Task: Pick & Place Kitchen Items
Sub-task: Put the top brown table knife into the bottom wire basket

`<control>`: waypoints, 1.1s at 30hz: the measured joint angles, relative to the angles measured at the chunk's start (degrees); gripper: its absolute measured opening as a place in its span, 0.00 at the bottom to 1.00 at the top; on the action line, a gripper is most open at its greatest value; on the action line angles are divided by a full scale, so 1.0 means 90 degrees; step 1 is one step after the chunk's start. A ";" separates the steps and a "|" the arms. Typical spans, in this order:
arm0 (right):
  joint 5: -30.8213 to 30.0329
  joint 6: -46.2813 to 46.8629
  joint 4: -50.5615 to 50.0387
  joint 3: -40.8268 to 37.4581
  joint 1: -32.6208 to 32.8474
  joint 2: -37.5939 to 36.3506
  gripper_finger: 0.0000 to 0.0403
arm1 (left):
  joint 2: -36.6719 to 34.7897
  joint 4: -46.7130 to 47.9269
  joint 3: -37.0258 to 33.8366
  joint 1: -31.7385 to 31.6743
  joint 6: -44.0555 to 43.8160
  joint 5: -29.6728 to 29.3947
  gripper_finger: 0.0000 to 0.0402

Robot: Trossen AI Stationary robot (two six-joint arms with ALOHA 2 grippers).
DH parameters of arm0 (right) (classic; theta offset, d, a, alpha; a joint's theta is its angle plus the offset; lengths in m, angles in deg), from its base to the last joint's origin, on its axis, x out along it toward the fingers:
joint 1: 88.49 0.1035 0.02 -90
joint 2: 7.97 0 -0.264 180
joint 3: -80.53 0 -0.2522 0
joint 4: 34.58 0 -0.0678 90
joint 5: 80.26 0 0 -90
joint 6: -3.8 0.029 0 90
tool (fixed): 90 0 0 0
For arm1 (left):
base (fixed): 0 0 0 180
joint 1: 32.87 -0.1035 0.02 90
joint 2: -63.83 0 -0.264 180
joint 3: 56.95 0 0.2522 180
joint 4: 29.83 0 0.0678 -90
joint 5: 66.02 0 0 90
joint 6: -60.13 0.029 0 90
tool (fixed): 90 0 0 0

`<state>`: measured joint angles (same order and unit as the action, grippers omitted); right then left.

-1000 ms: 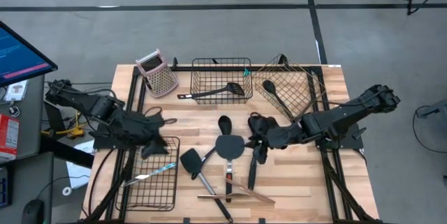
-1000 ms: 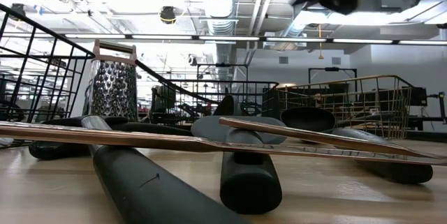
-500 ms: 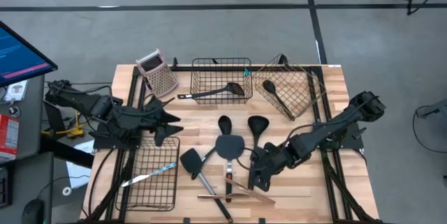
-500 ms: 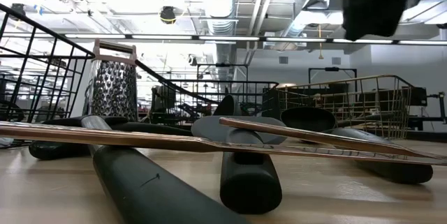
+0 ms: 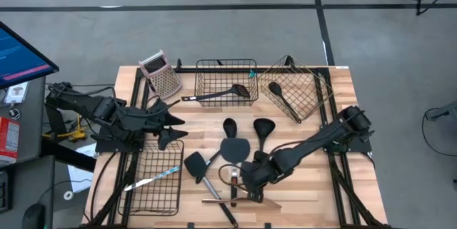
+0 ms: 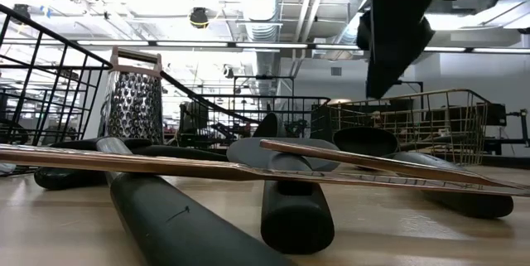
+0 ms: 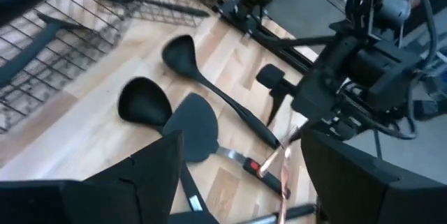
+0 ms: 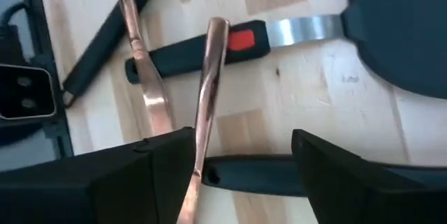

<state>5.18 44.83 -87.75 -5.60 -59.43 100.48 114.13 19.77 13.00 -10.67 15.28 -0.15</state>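
Right end effector point(image 5: 251, 180) hangs open over the copper tongs point(image 8: 202, 105) near the counter's point(image 5: 314, 179) six o'clock edge, one finger either side of a copper arm, not touching it. Left end effector point(image 5: 166, 123) waits open at nine o'clock, above a flat wire basket point(image 5: 153, 199) holding a thin silver tool point(image 5: 151, 180). Black ladles point(image 5: 263, 128) and spatulas point(image 5: 234, 149) lie at centre; one spatula point(image 5: 221, 94) sits in the twelve o'clock basket point(image 5: 226, 65), a spoon point(image 5: 280, 95) in the tilted one point(image 5: 314, 78). A grater point(image 5: 161, 75) stands at eleven.
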 joint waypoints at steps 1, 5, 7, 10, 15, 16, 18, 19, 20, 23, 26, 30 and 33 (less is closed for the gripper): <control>0.0005 -0.0043 -0.0023 0.0106 0.0002 0.0104 0.58 | 0.0016 0.0002 0.0000 0.0000 0.0005 0.0063 0.68; 0.0027 -0.0062 -0.0095 0.0274 0.0059 0.0341 0.56 | 0.0213 -0.0001 0.0002 0.0053 0.0007 0.0291 0.68; 0.0009 -0.0062 -0.0038 0.0300 0.0097 0.0409 0.56 | 0.0360 -0.0023 0.0002 0.0087 0.0015 0.0447 0.67; -0.0013 -0.0060 -0.0052 0.0295 0.0125 0.0576 0.56 | 0.0550 -0.0039 0.0002 0.0159 0.0127 0.0559 0.67; 0.0022 -0.0128 0.0395 0.0300 0.0173 0.0889 0.55 | 0.0701 -0.0088 0.0000 0.0257 0.0127 0.0555 0.67; 0.0018 -0.0157 0.0443 0.0299 0.0175 0.0944 0.55 | 0.0711 -0.0088 0.0000 0.0257 0.0127 0.0548 0.67; 0.0011 -0.0221 0.0524 0.0295 0.0160 0.1053 0.55 | 0.0709 -0.0129 0.0000 0.0257 0.0119 0.0542 0.67; 0.0004 -0.0228 0.0595 0.0295 0.0144 0.1108 0.55 | 0.0705 -0.0170 0.0000 0.0257 0.0120 0.0537 0.67; 0.0007 -0.0232 0.0630 0.0295 0.0132 0.1137 0.55 | 0.0703 -0.0201 0.0000 0.0257 0.0118 0.0527 0.67; 0.0010 -0.0275 0.0774 0.0295 0.0062 0.1274 0.55 | 0.0705 -0.0276 0.0000 0.0257 0.0113 0.0516 0.67; -0.0006 -0.0288 0.0775 0.0295 -0.0010 0.1392 0.54 | 0.0705 -0.0285 0.0000 0.0257 0.0118 0.0515 0.67; 0.0015 -0.0275 0.0762 0.0297 -0.0080 0.1403 0.45 | 0.0705 -0.0289 0.0000 0.0253 0.0123 0.0506 0.67; 0.0008 -0.0166 0.0729 0.0295 -0.0145 0.1407 0.27 | 0.0705 -0.0296 0.0000 0.0253 0.0151 0.0504 0.67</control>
<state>5.26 43.34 -81.19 -2.94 -60.74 113.14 120.48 17.11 13.00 -8.40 16.64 4.38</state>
